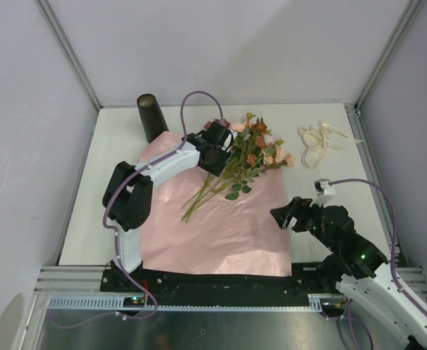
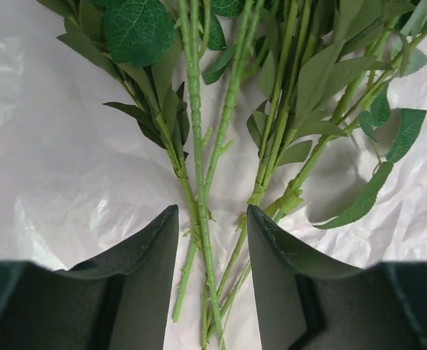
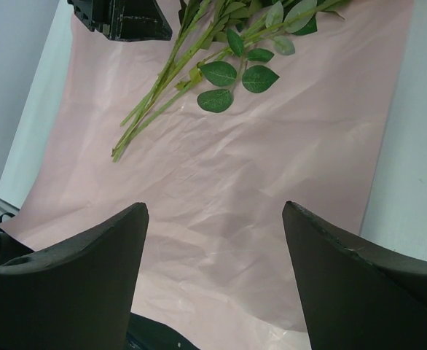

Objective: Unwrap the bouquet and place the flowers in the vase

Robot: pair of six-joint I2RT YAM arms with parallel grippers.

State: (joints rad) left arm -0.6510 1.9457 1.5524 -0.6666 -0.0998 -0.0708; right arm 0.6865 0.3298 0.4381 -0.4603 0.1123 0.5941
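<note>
Vase [image 1: 152, 117]: I am seeing a tall black cylinder standing upright on the white table [image 1: 89, 219], just beyond the far left corner of the pink paper sheet [image 1: 221, 226].
Pink paper sheet: it is lying open and flat, filling the middle of the table.
Left gripper [image 2: 212, 219]: it is hanging low over the far part of the sheet, above the stems. Its fingers [image 2: 151, 255] are standing apart, one on each side of several green stems [image 2: 196, 146], with gaps showing around them.
Flowers [image 1: 253, 149]: the bouquet is lying unwrapped on the sheet. The pink, peach and dark-red heads are resting at the sheet's far right corner, and the stem ends are pointing toward its middle.
Right gripper [image 3: 215, 208]: it is hovering at the sheet's right edge, near side. Its fingers are spread wide with nothing between them.
Ribbon [image 1: 317, 144]: a cream tangle is lying on the table, off the sheet's far right corner.
</note>
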